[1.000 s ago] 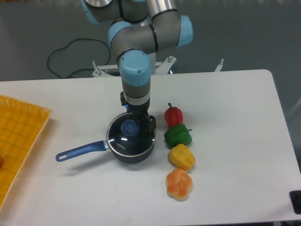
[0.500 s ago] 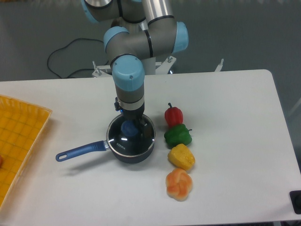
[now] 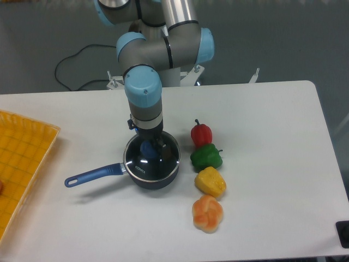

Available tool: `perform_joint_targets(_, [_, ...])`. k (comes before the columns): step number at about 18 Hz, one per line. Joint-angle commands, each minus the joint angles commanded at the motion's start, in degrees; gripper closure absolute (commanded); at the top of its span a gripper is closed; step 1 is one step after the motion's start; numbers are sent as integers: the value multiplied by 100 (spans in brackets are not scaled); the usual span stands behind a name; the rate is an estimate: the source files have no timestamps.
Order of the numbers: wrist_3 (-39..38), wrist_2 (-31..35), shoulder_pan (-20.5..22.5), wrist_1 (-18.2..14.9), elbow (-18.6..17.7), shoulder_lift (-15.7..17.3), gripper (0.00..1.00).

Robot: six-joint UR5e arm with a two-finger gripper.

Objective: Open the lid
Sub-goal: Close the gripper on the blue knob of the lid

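My gripper (image 3: 150, 146) is down at the blue knob (image 3: 147, 148) of the lid (image 3: 152, 156), which sits on the saucepan (image 3: 136, 166); I cannot tell whether my fingers have closed on it. Right of the saucepan runs a row of peppers: red (image 3: 201, 133), green (image 3: 206, 156), yellow (image 3: 210, 182), then an orange-brown bread roll. Far left of it lies a yellow tray (image 3: 22, 164). All rest on a white table (image 3: 272, 142); behind it, a black cable (image 3: 82, 60) crosses grey floor.

Robot lab: arm base bolted at the white table (image 3: 262, 164) edge behind the jaws, loose black cable (image 3: 82, 60) on grey floor, toy peppers (image 3: 206, 157) right.
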Motion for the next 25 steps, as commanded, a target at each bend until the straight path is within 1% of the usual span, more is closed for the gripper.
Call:
perform_joint_targets(5, [9,0,-9,0,9,-35,3])
perform_joint_targets(13, [9,0,-17,0,52,-88,3])
perform_joint_targets(14, [9,9,-17,0,61,-88,4])
perform_joint_targets(15, [0,9,-17,0,61,-88,6])
perform_joint_targets(19, [-9,9,-79,0,105,-105,7])
perform_joint_targets(21, [-166,52,-96,0,175,-175,8])
perform_joint_targets(23, [-220,193,-228,0,220,-228,10])
perform_joint_targets(25, [-220,202,-246,0,220,-237,11])
